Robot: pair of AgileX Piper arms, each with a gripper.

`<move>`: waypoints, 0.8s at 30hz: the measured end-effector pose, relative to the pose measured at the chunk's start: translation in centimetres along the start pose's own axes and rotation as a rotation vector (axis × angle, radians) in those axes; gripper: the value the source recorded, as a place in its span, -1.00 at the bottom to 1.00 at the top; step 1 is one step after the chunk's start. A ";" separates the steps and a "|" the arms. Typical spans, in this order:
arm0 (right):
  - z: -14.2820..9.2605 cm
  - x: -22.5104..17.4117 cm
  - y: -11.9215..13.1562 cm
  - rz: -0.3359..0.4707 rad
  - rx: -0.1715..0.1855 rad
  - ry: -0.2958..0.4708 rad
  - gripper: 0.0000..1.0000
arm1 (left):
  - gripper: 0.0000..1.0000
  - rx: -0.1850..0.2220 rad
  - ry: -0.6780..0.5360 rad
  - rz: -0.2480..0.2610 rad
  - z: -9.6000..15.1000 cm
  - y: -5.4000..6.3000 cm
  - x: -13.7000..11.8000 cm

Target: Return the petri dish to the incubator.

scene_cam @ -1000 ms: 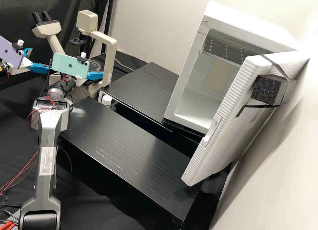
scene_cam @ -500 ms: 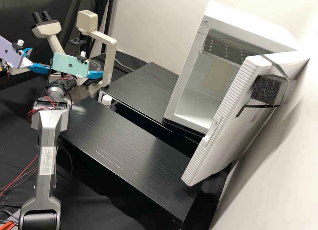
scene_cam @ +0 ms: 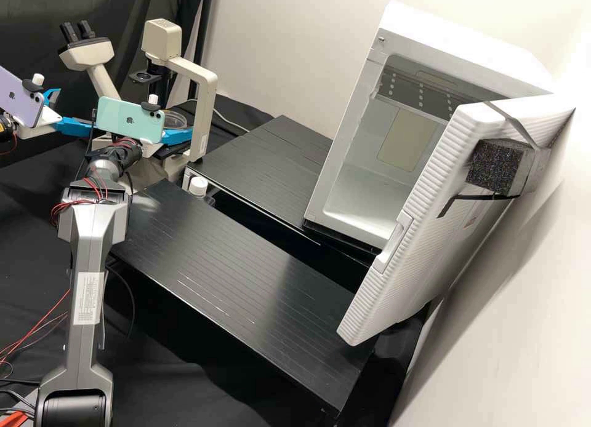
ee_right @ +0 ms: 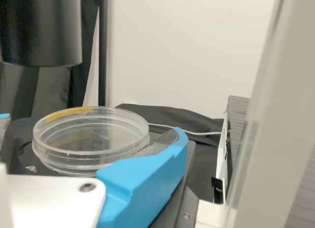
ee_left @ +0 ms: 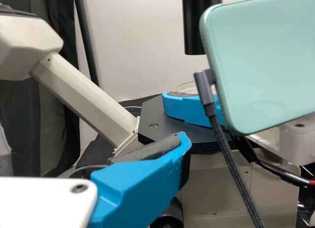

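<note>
In the right wrist view, petri dish [ee_right: 91, 144] lying flat, apparently on the dark stage [ee_right: 190, 161], between the spread fingers of the right end effector [ee_right: 92, 128]: one blue finger [ee_right: 142, 186] right beside the rim, perhaps touching, with a visible gap on the opposite side, so seemingly not yet gripped. Placed around the sides rather than over the lid, presumably to squeeze the wall and keep dish and cover together (a yellow strip [ee_right: 66, 113] on the rim, maybe a marker). Kept low, too, probably because of the black cylinder [ee_right: 42, 33] overhead. In the high view, left end effector [scene_cam: 75, 111] open and well apart from the dish, holding nothing, likely kept back to leave room by the microscope [scene_cam: 163, 39]. Across the counter [scene_cam: 240, 248], incubator [scene_cam: 458, 42] with door [scene_cam: 425, 248] swung wide, plausibly opened beforehand to spare a free hand later. In the left wrist view, dish again just behind a blue finger of the right arm, near the stage's edge. Early in the task, by the look of things; next, a gentle, even close, then a level lift out sideways, with tilting or a slipped lid as the main risk.
</note>
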 end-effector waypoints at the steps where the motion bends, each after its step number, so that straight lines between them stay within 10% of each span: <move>1: 0.0 0.0 0.0 -0.003 -0.002 0.001 -1.00 | 1.00 0.000 0.000 0.000 0.0 0.0 0.0; 24: 0.1 0.1 0.0 -0.011 0.008 -0.007 -1.00 | 1.00 0.000 0.000 0.000 0.0 0.0 0.0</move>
